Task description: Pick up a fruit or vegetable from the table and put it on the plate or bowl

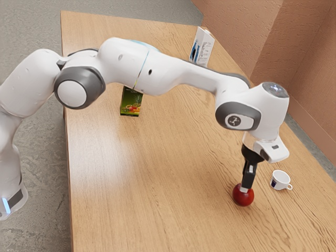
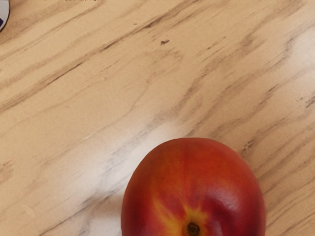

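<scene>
A red nectarine [image 1: 243, 196] with a yellow patch around its stem end lies on the wooden table [image 1: 157, 173] near the front of the exterior view's right side. My black gripper [image 1: 245, 185] points straight down and reaches the top of the fruit. In the wrist view the nectarine [image 2: 193, 189] sits large and close just under my hand, resting on the wood. A pale blue rim [image 1: 140, 42] peeks out over my upper arm; I cannot tell what it belongs to.
A small white cup [image 1: 281, 180] stands just to the exterior view's right of the nectarine, and its edge [image 2: 2, 14] shows in the wrist view. A green juice carton [image 1: 131, 102] stands under my arm. A white and blue box [image 1: 202, 46] stands at the table's far edge. Brown walls close the right side.
</scene>
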Robot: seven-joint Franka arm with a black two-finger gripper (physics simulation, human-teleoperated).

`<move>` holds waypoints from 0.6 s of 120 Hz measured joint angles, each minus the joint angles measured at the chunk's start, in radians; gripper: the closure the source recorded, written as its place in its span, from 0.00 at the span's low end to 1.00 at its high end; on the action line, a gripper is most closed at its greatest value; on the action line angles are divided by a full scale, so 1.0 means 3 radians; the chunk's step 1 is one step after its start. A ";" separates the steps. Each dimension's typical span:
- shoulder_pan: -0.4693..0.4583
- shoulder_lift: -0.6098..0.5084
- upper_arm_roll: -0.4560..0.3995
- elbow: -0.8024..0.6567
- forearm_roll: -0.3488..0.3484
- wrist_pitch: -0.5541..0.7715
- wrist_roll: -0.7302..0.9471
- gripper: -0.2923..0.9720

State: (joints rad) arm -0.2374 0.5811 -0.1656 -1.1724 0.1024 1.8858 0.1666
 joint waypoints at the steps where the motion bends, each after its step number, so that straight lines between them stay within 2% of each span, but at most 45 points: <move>1: -0.0003 0.0001 0.0000 0.0000 0.0000 0.0001 0.0002 0.23; 72: -0.0086 0.0251 0.0000 0.0015 -0.0013 0.0088 0.0080 0.23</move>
State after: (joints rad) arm -0.2634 0.6565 -0.1656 -1.1680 0.0986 1.9121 0.1904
